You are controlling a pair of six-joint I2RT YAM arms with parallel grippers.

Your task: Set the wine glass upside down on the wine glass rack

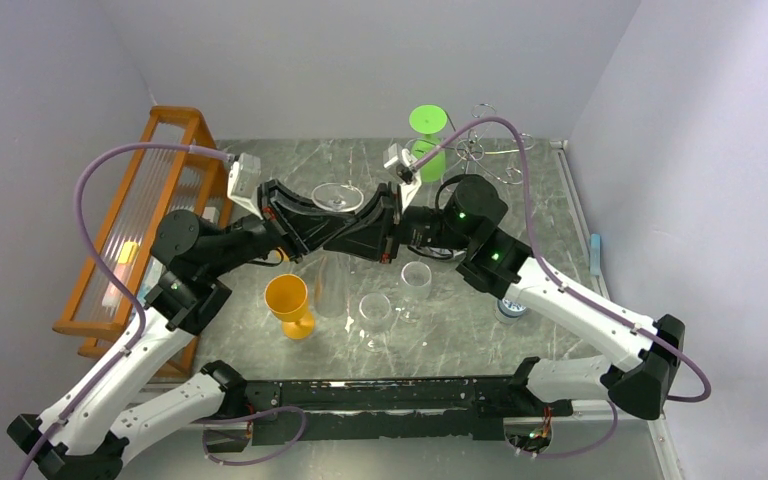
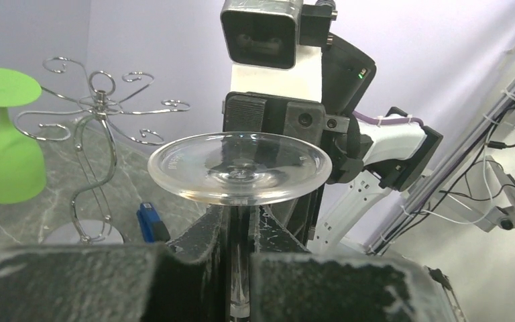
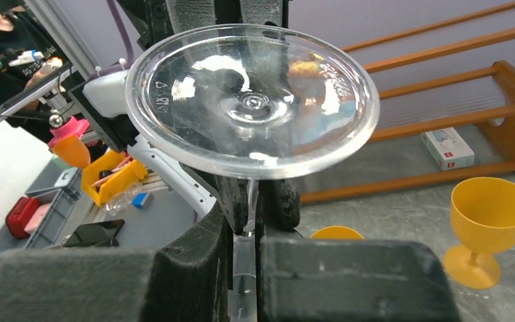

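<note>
Two hands clench one stem: the left hand (image 2: 239, 228) and the right hand (image 3: 251, 215) both grip the glass (image 1: 338, 197), foot up, in the air over the table middle. It looks light, slippery and fragile, and the stem is the safe hold. Near the far right corner a green goblet (image 1: 427, 135) hangs upside down on the rack (image 2: 100, 102) and may crowd the approach.

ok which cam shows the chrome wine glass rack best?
Left wrist: the wine glass rack shows nearly whole, with curled arms, pole and base. Top external catches it only as thin, faint wires far back. Right wrist misses it.
</note>
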